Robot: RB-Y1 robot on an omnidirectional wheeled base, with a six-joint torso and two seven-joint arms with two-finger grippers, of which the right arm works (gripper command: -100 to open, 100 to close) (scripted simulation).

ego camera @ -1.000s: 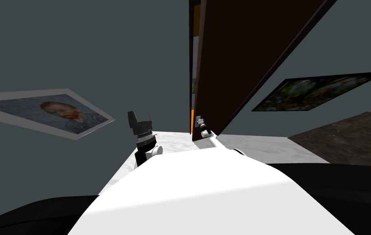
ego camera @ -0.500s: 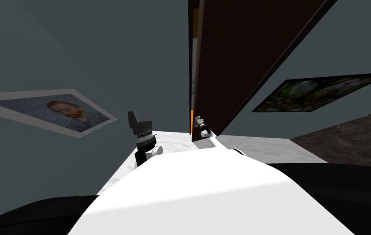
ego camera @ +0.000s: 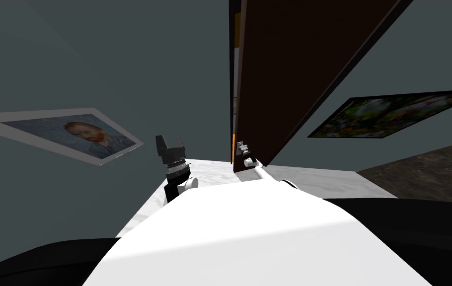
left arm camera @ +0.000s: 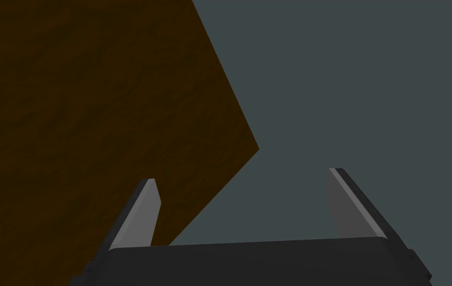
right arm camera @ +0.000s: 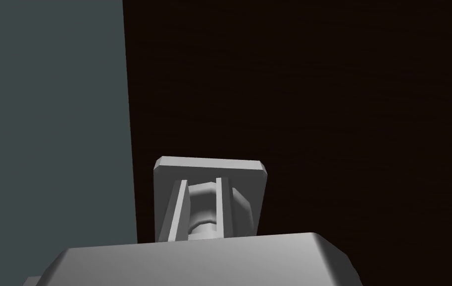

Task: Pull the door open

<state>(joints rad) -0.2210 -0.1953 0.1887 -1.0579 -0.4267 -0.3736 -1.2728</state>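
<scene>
Already partway: door (ego camera: 289,74) stands ajar, gap showing at its edge. My right hand (right arm camera: 202,181) clamped on handle (right arm camera: 201,206); left hand (left arm camera: 244,177) spread wide, empty. More swing needed, I judge.

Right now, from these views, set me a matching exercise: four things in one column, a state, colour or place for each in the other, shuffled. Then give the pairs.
Things:
1. right gripper
2. left gripper
3. door
4. portrait painting

States, colours, places:
A. open, holding nothing
B. dark brown
C. shut on the door handle
D. hanging to the left of the door

Pairs: 1-C, 2-A, 3-B, 4-D.
</scene>
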